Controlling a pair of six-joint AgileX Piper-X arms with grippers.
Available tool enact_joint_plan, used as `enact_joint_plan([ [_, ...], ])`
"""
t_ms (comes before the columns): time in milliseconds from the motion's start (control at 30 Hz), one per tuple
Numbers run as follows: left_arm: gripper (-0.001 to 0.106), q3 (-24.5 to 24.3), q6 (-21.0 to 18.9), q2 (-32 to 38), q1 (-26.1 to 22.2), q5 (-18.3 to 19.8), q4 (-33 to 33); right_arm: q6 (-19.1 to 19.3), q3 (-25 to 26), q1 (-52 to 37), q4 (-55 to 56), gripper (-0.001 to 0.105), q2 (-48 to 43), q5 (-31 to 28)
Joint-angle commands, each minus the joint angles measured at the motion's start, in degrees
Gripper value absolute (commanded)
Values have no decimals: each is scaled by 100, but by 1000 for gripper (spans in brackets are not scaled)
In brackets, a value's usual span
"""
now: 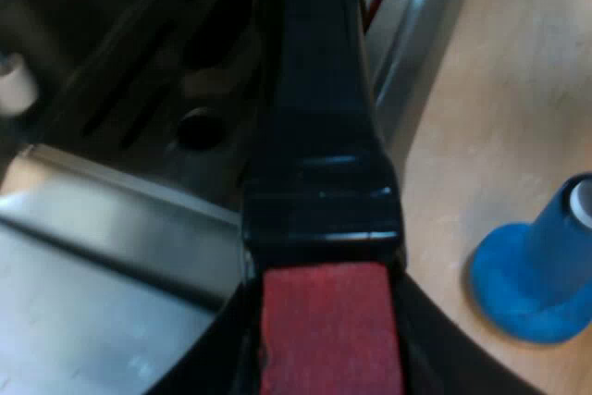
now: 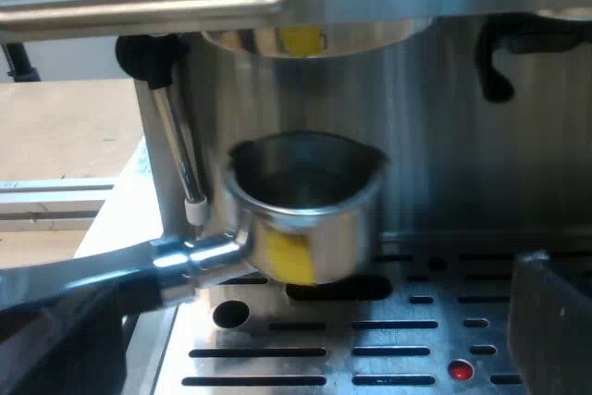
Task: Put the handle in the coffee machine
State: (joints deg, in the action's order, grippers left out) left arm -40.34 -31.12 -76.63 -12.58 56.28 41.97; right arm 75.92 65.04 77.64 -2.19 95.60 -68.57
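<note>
The left tool (image 1: 328, 321) is pinching the holder by its handle (image 1: 314, 117). Its black fingers (image 1: 215, 353) press against both sides of the red end (image 1: 328, 335), the part nearest the camera. From there the dark handle runs away over a metal drip tray (image 1: 148, 127) with long slots and a round hole. The tray's raised steel edge passes under the near part of the handle. A blue tamper (image 1: 536, 270) stands on the wooden bench (image 1: 499, 90) near the tray, apart from the handle. At the far side of the tray the white tip of the steam wand (image 1: 14, 80) shows.

The right tool (image 2: 314, 312) is spread wide and holds nothing. One black finger (image 2: 555, 321) is over the drip tray (image 2: 388, 358) and the other is low, under the handle (image 2: 83, 275). This tool faces the front of the espresso machine (image 2: 435, 136). The holder (image 2: 305, 219), a round metal basket with its open top upward, hangs directly under the machine's round brew head (image 2: 277, 39). A clear gap separates the basket's rim from the head, so it is not locked in. The basket is above the drip tray and apart from it. The handle leads off from the basket's neck toward the left. The steam wand (image 2: 176, 145) hangs down just beside the basket, and its white tip is close to that neck. A small red spot (image 2: 458, 370) shows on the tray near the pointed finger.
</note>
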Motion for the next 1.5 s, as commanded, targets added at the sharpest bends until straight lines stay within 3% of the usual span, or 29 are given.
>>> enact_joint_plan([
  [33, 0, -151, -287, 31, 152, 422, -141, 149, 33, -54, -64, 85, -40, -18],
  [133, 0, -321, -860, 5, 223, 438, -483, 361, 33, -53, -64, 85, -40, -18],
  [333, 0, -593, -1068, -214, 223, 452, -497, 360, 33, -77, -64, 85, -40, -18],
  [667, 0, -757, -1009, -227, 223, 617, -410, 360, 33, -77, -64, 85, -40, -3],
  [833, 0, -757, -716, -227, 223, 623, -136, 360, 33, -77, -64, 85, -40, -3],
  [1500, 0, -1154, -731, -197, 485, 603, 1, 360, 33, -77, -64, 85, -40, -3],
])
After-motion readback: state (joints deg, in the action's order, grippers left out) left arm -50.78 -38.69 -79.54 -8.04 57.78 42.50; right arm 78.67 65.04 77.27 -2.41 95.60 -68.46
